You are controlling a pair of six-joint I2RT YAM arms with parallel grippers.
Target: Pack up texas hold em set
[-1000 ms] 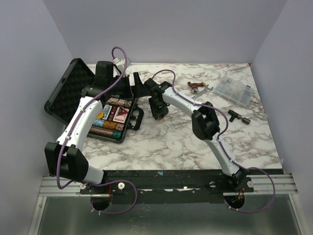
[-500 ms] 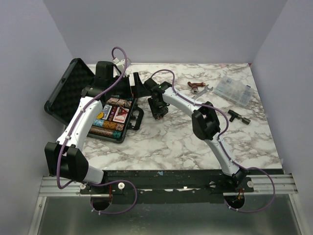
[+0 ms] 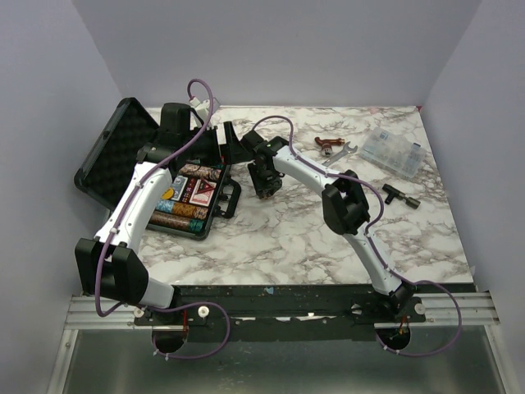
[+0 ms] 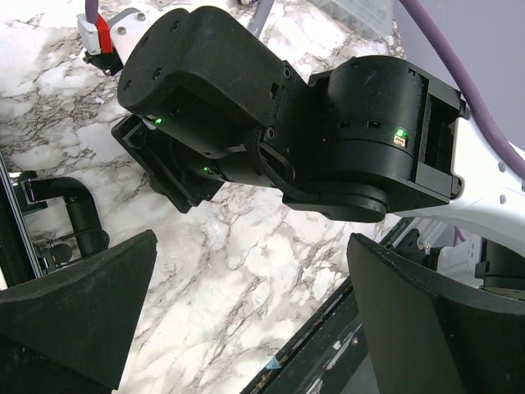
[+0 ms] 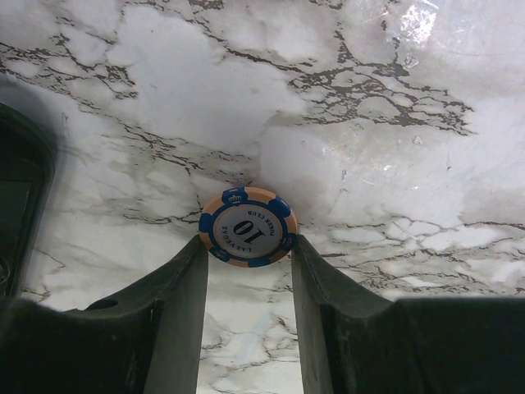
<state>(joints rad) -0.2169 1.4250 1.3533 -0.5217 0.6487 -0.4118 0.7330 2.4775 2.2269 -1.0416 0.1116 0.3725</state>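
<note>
Clearly, "10" and "LAS VEGAS" on orange-blue poker chip (image 5: 247, 227)

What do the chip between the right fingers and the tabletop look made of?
Chip: probably plastic or clay composite, matte, with a printed white centre label and tan and blue edge blocks. Tabletop: marble look, glossy, with grey veins and glare; could be laminate.

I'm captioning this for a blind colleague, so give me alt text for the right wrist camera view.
A tan and blue poker chip marked 10 sits pinched between the right hand's two dark fingers, over a white, grey-veined marble table. A dark object shows at far left.
</note>
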